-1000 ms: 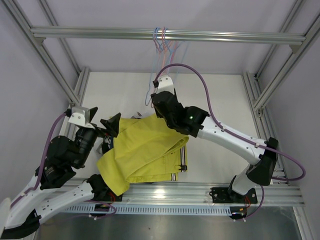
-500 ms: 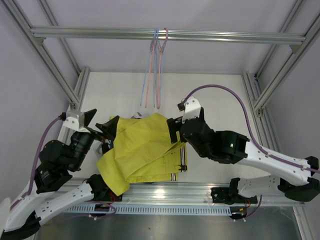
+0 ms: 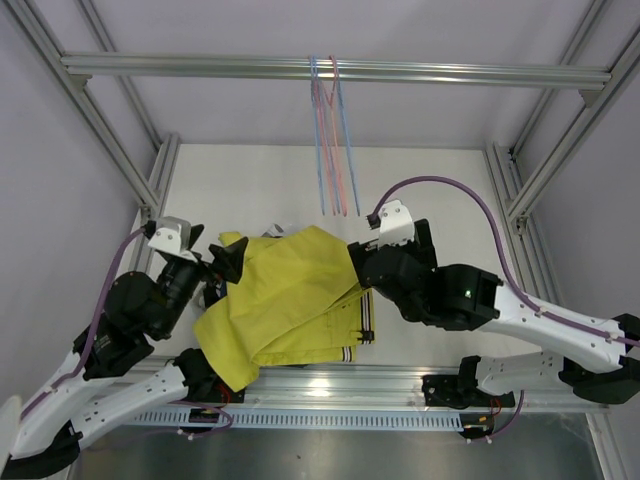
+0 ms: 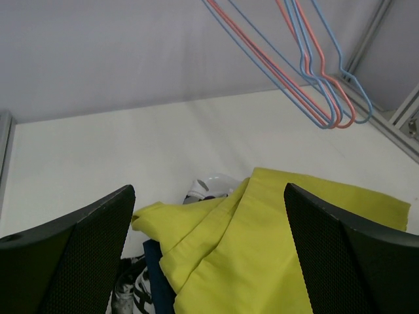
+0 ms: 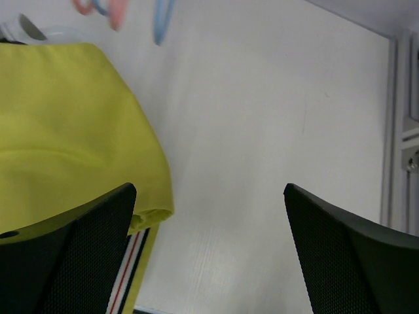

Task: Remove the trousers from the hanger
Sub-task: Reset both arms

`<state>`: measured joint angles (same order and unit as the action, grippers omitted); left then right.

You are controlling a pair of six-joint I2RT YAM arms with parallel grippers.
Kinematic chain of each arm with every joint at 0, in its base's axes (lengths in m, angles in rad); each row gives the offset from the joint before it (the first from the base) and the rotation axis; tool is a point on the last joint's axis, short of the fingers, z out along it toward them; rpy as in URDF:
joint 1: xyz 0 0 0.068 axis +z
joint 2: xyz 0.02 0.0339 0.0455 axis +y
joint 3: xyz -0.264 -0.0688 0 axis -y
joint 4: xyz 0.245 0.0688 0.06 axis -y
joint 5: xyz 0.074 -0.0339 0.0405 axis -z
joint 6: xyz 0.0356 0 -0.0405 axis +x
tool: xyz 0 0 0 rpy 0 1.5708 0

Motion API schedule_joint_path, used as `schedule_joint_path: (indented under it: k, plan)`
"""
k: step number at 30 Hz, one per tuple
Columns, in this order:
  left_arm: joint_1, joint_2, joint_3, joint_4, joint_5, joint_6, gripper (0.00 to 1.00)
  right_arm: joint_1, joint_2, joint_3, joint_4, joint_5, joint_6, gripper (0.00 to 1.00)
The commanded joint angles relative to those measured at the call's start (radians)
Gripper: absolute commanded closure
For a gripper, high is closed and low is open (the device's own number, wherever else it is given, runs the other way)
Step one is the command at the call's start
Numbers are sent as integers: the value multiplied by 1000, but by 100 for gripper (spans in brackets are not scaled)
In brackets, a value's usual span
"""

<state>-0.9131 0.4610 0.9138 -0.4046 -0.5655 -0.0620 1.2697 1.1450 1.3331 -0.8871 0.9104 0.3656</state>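
Inspecting from the left of the overhead view: the left tool (image 3: 228, 260) sits above the left edge of the cloth pile, released. Its own camera shows the jaws standing wide with nothing between them.

Centre: the mustard-yellow trousers (image 3: 290, 300) lie on top of the pile on the desk (image 3: 250, 180), with the striped waistband (image 3: 366, 322) at the lower right. The hangers (image 3: 335, 150) hang bare from the top rail (image 3: 200, 66) in the upper centre. No cloth is on them, so the removal appears done for this pair.

Right: the right tool (image 5: 209, 190) is also released. It holds nothing and looks down on bare desk just beside the yellow hem.

Risks:
- The yellow cloth's lower-left corner appears to overhang the near edge of the desk above the left arm's base. Any sweep of that arm could drag the pile off.
- The left tool's jaws are well above the folds and could snag one only if lowered.
- The hanger tips are close above the right wrist in the overhead view. A rising right arm could strike them.

View differences:
- Only the left wrist view shows what lies beneath the yellow pair, namely navy cloth (image 4: 154, 261) and a black-and-white splotched pair (image 4: 127, 291). The overhead view largely hides both.
- The right wrist view shows the hangers only as blurred tips.
- Only the overhead view shows the rail.
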Motion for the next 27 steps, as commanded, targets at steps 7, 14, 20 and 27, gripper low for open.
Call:
schedule_joint_path:
  k: [7,14,20,27]
  plan:
    - [10,-96,-110,19,-71,5,0,-19,-134,-200,29,170,47,0]
    - [103,-58,-122,43,33,-35,0,-108,-431,-325,197,96,-36,0]
    - [169,-70,-121,38,96,-61,1,-138,-427,-342,201,91,-40,1]
    - [171,-111,-128,41,66,-50,1,-179,-291,-305,149,113,6,1]
